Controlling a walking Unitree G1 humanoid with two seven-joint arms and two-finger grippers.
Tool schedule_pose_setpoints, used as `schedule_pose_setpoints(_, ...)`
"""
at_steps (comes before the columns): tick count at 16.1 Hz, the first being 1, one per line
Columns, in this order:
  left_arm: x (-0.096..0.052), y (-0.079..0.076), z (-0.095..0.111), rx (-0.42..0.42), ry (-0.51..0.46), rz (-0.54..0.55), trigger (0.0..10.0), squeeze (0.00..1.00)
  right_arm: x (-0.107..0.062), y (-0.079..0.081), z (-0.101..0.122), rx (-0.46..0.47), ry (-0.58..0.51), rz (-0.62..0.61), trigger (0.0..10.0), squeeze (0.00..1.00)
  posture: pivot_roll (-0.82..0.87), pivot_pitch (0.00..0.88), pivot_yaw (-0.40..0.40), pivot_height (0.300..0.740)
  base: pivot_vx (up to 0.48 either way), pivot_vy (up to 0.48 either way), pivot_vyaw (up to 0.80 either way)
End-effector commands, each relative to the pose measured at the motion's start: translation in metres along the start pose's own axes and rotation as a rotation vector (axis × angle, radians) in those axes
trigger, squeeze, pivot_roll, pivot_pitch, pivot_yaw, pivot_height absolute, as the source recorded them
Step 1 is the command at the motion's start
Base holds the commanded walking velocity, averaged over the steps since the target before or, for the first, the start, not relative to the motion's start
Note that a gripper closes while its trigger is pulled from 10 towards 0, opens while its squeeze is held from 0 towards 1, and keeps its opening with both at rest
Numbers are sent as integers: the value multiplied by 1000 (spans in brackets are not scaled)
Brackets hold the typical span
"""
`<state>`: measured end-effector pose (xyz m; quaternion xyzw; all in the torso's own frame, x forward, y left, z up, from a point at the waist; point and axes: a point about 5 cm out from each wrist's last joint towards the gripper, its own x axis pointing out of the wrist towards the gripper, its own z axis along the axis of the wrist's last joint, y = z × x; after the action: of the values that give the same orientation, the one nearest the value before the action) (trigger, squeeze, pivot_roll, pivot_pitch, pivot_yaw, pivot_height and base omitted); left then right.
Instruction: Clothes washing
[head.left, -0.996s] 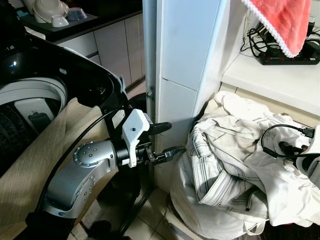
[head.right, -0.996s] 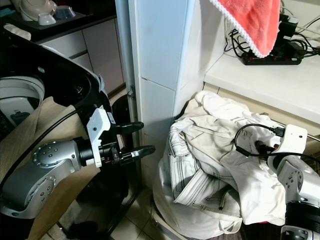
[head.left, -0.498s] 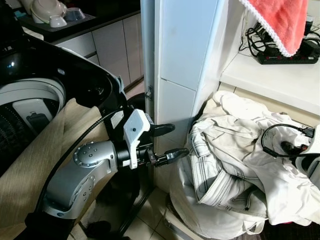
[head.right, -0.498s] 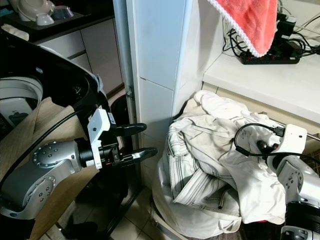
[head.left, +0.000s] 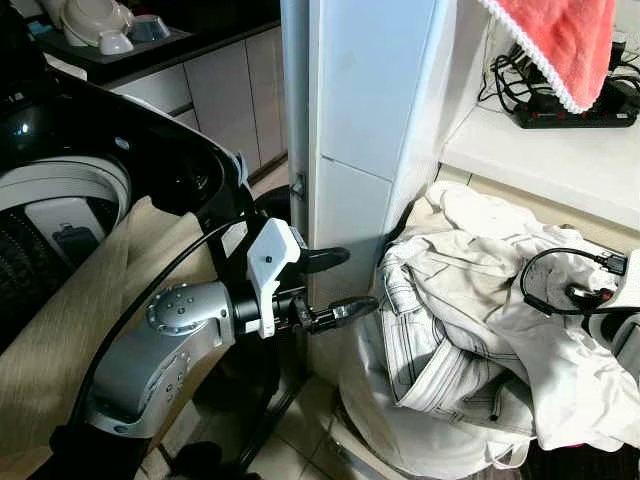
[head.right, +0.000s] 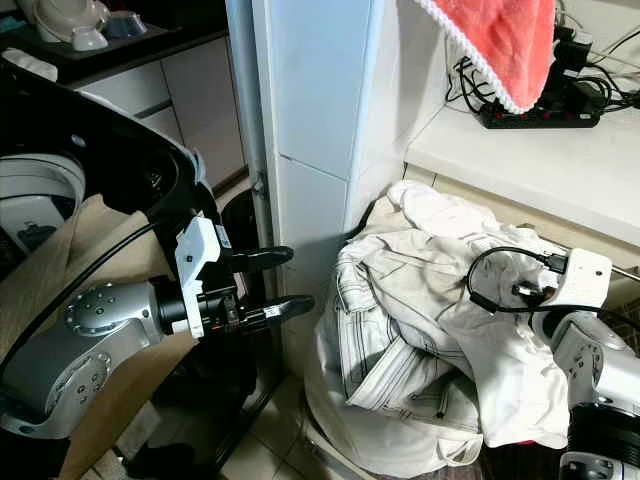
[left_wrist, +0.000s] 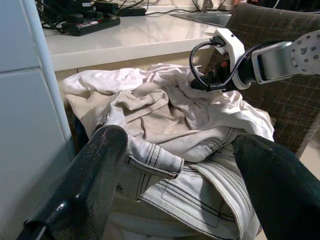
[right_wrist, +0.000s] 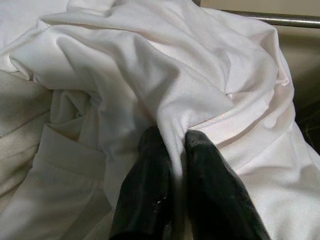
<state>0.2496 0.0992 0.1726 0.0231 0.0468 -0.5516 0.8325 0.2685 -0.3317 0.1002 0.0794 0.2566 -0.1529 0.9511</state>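
atop the laundry pile, right gripper (right_wrist: 172, 145) pinches white cloth (right_wrist: 200, 85), fingertips buried; left gripper (head.left: 340, 282) spread empty

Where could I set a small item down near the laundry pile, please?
The white counter has bare room between the tiled pillar and the power strip. The white clothes pile is crowded: the right gripper pinches cloth there.

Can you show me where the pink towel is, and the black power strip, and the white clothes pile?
Pink towel (head.left: 565, 40), left eye view, middle of the cloth.
Black power strip (head.left: 580, 118), left eye view, its top.
White clothes pile (head.right: 420, 300), right eye view, striped fold.
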Motion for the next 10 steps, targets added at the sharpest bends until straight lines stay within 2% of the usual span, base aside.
schedule_pose_setpoints(1,-1,0,2,7,-2,-2,10000,0,-1,2,1,2,-19,18,0,0,-79,0,9,740,0,0,0)
schedule_pose_setpoints(2,-1,0,3,8,-4,0,10000,0,-3,2,4,-3,-41,23,0,0,-79,0,9,740,0,0,0)
schedule_pose_setpoints(3,-1,1,3,14,-7,9,10000,0,-6,4,15,-34,-108,29,0,0,-77,0,7,740,0,0,0)
schedule_pose_setpoints(5,-2,3,4,25,-11,30,10000,0,-14,14,37,-66,-217,91,0,0,-77,0,7,740,0,0,0)
schedule_pose_setpoints(6,-2,6,6,30,-24,50,10000,0,-23,25,55,-65,-280,166,0,0,-77,0,7,740,0,0,0)
schedule_pose_setpoints(8,0,15,19,50,-108,123,10000,0,-53,60,89,-90,-393,474,0,0,-83,0,10,740,0,0,0)
schedule_pose_setpoints(10,2,23,37,80,-202,183,10000,0,-84,89,108,-111,-465,765,0,0,-90,0,9,740,0,0,0)
